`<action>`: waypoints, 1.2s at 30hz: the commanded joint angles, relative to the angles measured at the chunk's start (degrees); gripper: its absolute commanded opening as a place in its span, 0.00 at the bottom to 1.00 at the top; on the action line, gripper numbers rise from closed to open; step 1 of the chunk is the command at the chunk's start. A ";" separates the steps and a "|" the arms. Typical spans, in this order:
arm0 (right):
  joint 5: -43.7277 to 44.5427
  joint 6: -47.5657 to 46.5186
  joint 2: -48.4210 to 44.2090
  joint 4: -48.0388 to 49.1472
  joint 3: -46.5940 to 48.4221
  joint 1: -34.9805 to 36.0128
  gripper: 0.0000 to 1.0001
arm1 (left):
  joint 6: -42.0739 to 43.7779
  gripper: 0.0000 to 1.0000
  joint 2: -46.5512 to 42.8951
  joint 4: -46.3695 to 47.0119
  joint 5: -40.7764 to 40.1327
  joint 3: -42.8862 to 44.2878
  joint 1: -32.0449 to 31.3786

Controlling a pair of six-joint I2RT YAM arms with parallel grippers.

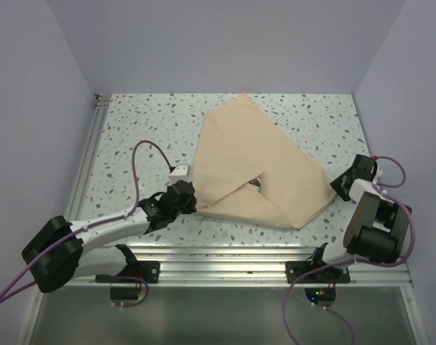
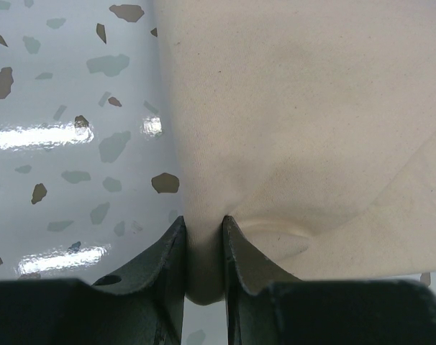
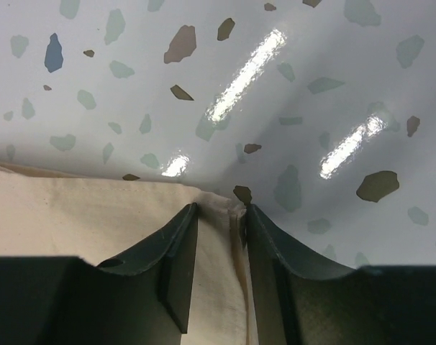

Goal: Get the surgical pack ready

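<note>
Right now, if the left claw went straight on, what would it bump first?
The tan cloth. The left claw pinches a fold of it, and more cloth lies straight ahead, so it would probably push into that before anything else.

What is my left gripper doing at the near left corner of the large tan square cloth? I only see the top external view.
Observer: The left wrist view shows the left gripper shut on a bunched fold of the large tan square cloth.
Operator: And the right gripper?
Observer: The right gripper straddles the cloth's hemmed edge, cloth lying flat between its jaws; whether it pinches, I cannot tell.
Operator: What lies past that hem?
Observer: The glossy white speckled tabletop, with bright glare streaks.
</note>
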 commanded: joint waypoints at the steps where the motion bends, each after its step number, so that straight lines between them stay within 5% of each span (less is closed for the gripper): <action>1: -2.57 0.19 3.02 -3.17 -0.01 0.78 0.37 | 0.82 0.16 -0.18 1.52 -3.65 1.38 0.02; 9: -4.77 0.72 3.03 -1.15 -0.62 1.92 0.01 | 0.56 0.16 -0.26 0.90 -4.35 1.29 0.02; 14: -6.00 0.72 -0.74 -1.94 -0.45 3.24 0.00 | 0.56 0.16 -0.26 0.81 -4.44 1.38 0.02; 26: 4.19 -3.06 -17.00 -16.35 11.76 20.73 0.00 | 0.82 0.15 1.14 1.43 -4.44 1.73 0.02; 36: 5.15 -4.38 -14.82 -22.68 22.31 33.47 0.00 | 1.52 0.15 1.05 2.13 -4.88 1.73 0.02</action>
